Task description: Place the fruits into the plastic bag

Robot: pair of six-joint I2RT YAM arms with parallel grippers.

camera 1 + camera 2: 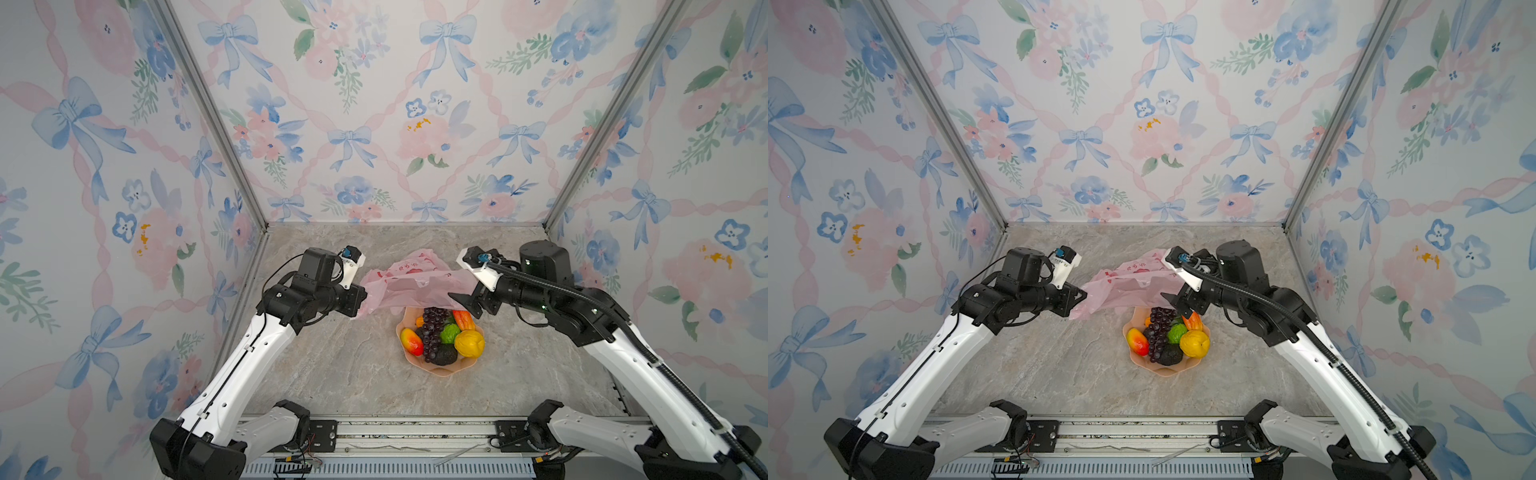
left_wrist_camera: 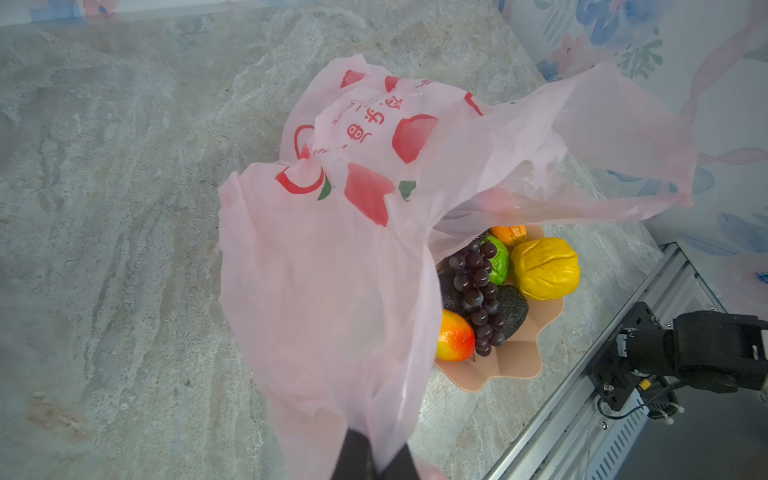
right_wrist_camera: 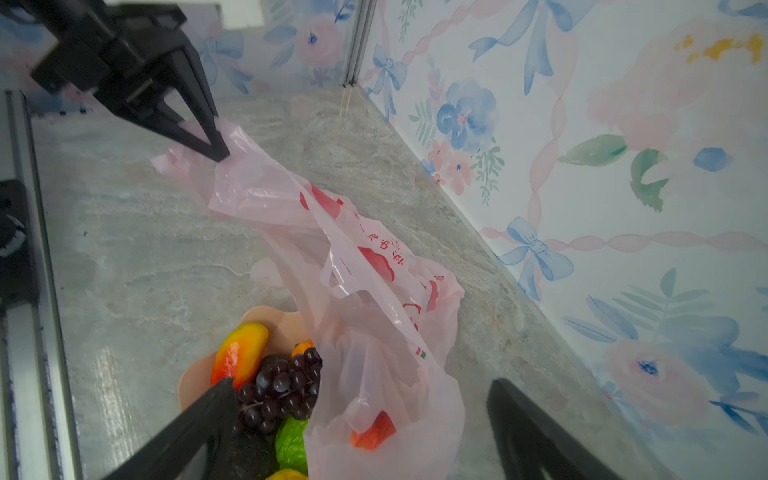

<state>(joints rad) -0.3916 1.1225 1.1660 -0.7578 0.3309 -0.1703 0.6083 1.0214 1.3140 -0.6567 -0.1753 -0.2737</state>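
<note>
Nearest us, the front rail. Beyond it, on the marble worktop, sits a peach bowl heaped with the fruits: grapes, lemon, mango and avocado, all lying in the bowl.

In a top view the plastic bag hangs in the air between the arms, over the bowl's far edge. The left hand is clamped on its left end. The right hand gapes wide at the other end.

Left wrist view: black fingers pinched together on pink film, with the bag draping over part of the bowl.

Right wrist view: fingers spread far apart, loose bag sagging between them, grapes just beneath.
</note>
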